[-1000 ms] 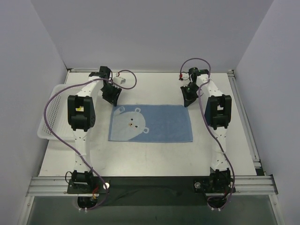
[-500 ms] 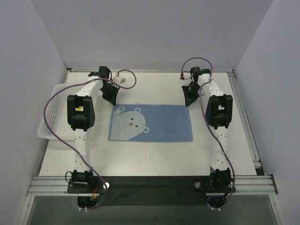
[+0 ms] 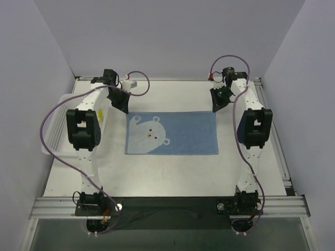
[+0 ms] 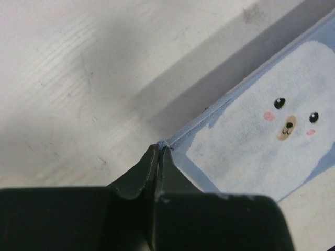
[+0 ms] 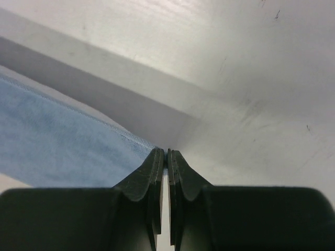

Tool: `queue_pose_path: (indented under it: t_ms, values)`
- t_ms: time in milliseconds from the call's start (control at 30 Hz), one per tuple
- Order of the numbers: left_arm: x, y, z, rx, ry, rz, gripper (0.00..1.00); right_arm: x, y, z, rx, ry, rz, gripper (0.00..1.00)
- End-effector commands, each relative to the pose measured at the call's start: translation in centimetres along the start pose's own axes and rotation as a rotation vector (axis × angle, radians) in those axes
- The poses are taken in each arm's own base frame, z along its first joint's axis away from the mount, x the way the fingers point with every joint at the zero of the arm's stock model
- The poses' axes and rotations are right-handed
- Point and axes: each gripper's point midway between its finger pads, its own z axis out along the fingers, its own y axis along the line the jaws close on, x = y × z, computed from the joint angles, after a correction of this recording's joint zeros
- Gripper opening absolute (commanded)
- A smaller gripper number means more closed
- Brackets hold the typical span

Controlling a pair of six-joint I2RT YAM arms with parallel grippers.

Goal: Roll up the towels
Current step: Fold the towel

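Note:
A light blue towel with a white bear print lies spread flat in the middle of the table. My left gripper is shut on its far left corner; in the left wrist view the corner sticks out between the tips of the gripper, with the towel running off to the right. My right gripper is shut at the far right corner, and the towel meets the tips of the gripper from the left. The far edge hangs a little above the table and casts a shadow.
A white mesh basket stands at the table's left edge, beside the left arm. Purple cables loop over both arms at the back. Grey walls close in the left, right and far sides.
My left gripper has shut on the towel's far left corner. Both arms have swung outward and back, and the towel has slid slightly right and away with its far edge lifted.

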Motion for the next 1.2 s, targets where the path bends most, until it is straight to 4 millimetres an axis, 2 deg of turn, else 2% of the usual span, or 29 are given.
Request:
queue_pose_path:
  t_ms: [0, 67, 100, 133, 200, 267, 333, 367, 400, 500, 700, 833, 967, 1067, 1167]
  values:
    - [-1.1, -2.0, -5.6, 0.024, -0.102, 0.099, 0.00, 0.6, 1.7, -5.7, -0.016, -0.060, -0.049, 0.00]
    - [0.9, -3.0, -5.7, 0.056, -0.070, 0.133, 0.00, 2.8, 2.6, -5.5, -0.040, -0.015, -0.048, 0.00]
    - [1.2, -3.6, -6.8, 0.052, -0.083, 0.154, 0.00, 3.2, 3.1, -6.4, -0.049, -0.024, -0.062, 0.00]
    - [2.9, -4.2, -6.4, 0.074, -0.049, 0.166, 0.00, 5.1, 3.6, -5.7, -0.067, 0.023, -0.056, 0.00]
    - [3.9, -5.0, -7.5, 0.074, -0.052, 0.209, 0.00, 6.5, 4.3, -6.3, -0.078, 0.037, -0.077, 0.00]
    - [6.5, -6.2, -7.7, 0.101, -0.018, 0.218, 0.00, 9.1, 5.0, -5.6, -0.102, 0.096, -0.075, 0.00]
    - [8.3, -6.9, -7.6, 0.118, 0.007, 0.238, 0.00, 10.6, 5.5, -5.7, -0.116, 0.121, -0.085, 0.00]
    - [9.2, -7.1, -7.4, 0.124, 0.025, 0.234, 0.00, 12.3, 5.7, -5.1, -0.130, 0.161, -0.079, 0.00]
    - [10.8, -7.6, -6.9, 0.141, 0.057, 0.222, 0.00, 12.9, 5.9, -5.1, -0.134, 0.171, -0.087, 0.00]
    - [13.0, -7.9, -5.4, 0.158, 0.105, 0.175, 0.00, 14.9, 6.2, -3.8, -0.153, 0.227, -0.090, 0.00]
    - [14.3, -7.6, -2.3, 0.146, 0.147, 0.104, 0.00, 16.2, 6.2, -1.5, -0.154, 0.288, -0.092, 0.00]
    - [14.9, -6.9, -1.5, 0.119, 0.168, 0.085, 0.00, 16.4, 6.2, -1.3, -0.148, 0.299, -0.104, 0.00]
    - [14.6, -7.3, -2.0, 0.126, 0.147, 0.084, 0.00, 16.2, 6.0, -1.9, -0.135, 0.287, -0.111, 0.00]
    - [13.6, -7.9, -3.5, 0.119, 0.104, 0.102, 0.00, 15.6, 6.0, -2.9, -0.124, 0.257, -0.121, 0.00]
    - [13.5, -8.6, -5.1, 0.122, 0.091, 0.121, 0.00, 15.4, 6.2, -4.2, -0.122, 0.241, -0.135, 0.00]
